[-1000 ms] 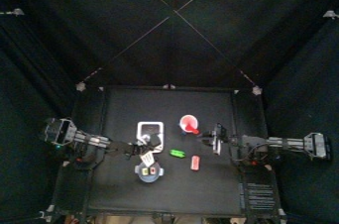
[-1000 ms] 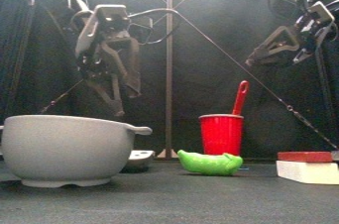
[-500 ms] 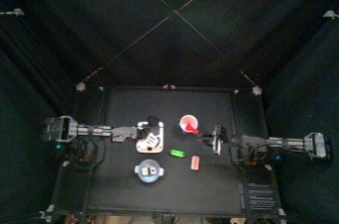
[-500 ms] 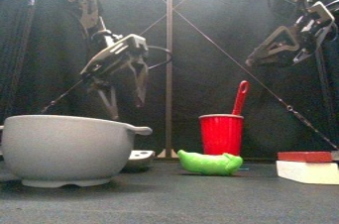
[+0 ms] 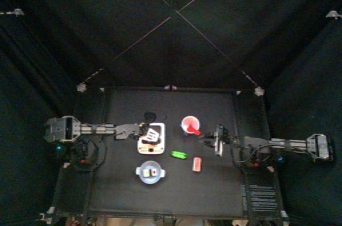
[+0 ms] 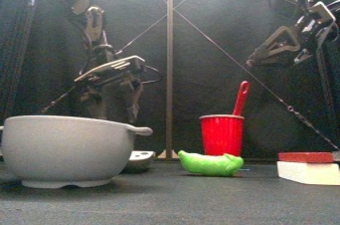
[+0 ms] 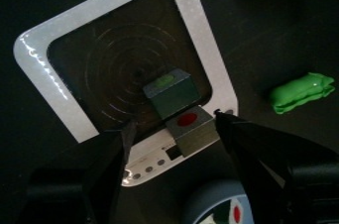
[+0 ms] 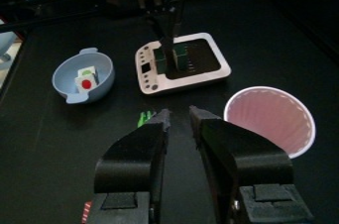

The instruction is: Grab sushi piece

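Left gripper (image 7: 172,129) poised over the white board (image 7: 40,69), its 2 jaws spread almost fully and holding nothing. The sushi piece (image 7: 172,94) lay on the board's dark panel, apart from the jaws and roughly centred between them. A sound grasp probably called for a straight descent, 1 jaw on each side, stopping short of the board before a gentle close. Right gripper (image 8: 179,117) rested well aside, jaws nearly together and empty.

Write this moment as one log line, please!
left tool: open, above white board | right tool: resting, right side | sushi piece: on board, not grabbed
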Motion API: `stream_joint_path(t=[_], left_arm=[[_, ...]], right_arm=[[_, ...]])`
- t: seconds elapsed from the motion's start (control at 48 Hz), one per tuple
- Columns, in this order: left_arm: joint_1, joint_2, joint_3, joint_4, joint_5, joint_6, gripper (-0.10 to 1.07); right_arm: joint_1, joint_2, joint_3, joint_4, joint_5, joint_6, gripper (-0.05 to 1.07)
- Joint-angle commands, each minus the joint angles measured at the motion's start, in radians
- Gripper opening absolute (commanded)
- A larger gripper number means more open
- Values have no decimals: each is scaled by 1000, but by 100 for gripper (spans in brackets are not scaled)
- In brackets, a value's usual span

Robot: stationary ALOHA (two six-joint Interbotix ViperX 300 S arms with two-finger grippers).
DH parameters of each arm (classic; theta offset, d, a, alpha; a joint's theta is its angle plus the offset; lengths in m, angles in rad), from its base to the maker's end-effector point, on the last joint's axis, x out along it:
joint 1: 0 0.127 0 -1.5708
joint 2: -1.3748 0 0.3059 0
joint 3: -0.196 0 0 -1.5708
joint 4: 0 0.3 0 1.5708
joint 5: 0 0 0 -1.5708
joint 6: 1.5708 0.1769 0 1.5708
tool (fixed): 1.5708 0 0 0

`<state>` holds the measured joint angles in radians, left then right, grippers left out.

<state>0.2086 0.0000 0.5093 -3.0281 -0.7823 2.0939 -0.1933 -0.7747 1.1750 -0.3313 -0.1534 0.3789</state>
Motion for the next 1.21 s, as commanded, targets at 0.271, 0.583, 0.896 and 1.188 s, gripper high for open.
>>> stream_joint_path(t=[0.271, 0.583, 0.896, 1.188], left_arm=[[18, 25, -46, -5, 3, 0, 97], [18, 55, -71, -21, 5, -2, 97], [18, 78, -72, -26, 9, -2, 96], [18, 83, -72, -21, 15, -2, 95]], right_arm=[[-2, 3, -11, 0, -3, -2, 66], [-2, 2, -11, -2, -3, -2, 66], [-2, 3, -11, -2, -3, -2, 66], [-2, 2, -11, -2, -3, -2, 66]])
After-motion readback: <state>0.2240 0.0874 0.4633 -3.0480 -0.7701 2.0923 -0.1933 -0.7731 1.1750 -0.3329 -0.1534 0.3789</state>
